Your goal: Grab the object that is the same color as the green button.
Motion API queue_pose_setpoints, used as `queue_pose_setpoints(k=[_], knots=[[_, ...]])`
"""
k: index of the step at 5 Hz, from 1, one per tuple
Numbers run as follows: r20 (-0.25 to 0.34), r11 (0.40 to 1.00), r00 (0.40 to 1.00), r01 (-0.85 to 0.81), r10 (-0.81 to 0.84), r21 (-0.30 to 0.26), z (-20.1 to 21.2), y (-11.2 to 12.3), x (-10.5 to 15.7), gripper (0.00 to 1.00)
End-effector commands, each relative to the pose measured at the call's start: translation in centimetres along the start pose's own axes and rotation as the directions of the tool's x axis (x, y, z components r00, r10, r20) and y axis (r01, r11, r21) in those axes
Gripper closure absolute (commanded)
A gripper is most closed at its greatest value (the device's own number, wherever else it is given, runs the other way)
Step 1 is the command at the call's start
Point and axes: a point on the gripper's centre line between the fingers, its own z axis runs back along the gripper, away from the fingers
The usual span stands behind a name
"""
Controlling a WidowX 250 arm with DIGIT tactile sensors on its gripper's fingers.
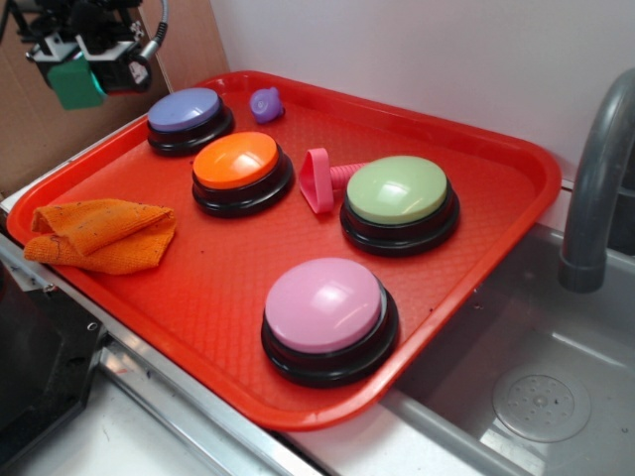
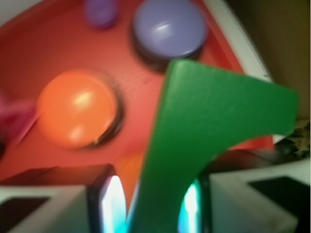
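At the 6 o'clock edge of the red tray [image 1: 476, 258] sits the pink button [image 1: 324, 305]; past it the green button [image 1: 397, 190] at 3 o'clock, the orange button [image 1: 236, 161] near centre, an orange cloth [image 1: 99, 234] at 9 o'clock, the purple button [image 1: 185, 110] at 11. Above that far corner the hand [image 1: 84, 74] hangs off the tray, pinching the green block [image 2: 204, 131] between its fingers. The grab looks done; next calls only for a steady hold. The tray rests on a steel counter [image 1: 198, 426] beside a sink [image 1: 536, 397] and grey faucet [image 1: 595, 178], white wall behind.
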Motion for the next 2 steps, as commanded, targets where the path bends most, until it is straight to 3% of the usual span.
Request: queue_pose_setpoints(k=[1, 2], knots=[[0.024, 0.972, 0.974, 0.228, -0.226, -0.064, 2.41, -1.83, -2.93, 1.0], [0.01, 0.972, 0.975, 0.22, -0.22, -0.086, 2.64, -1.72, -3.3, 1.0]])
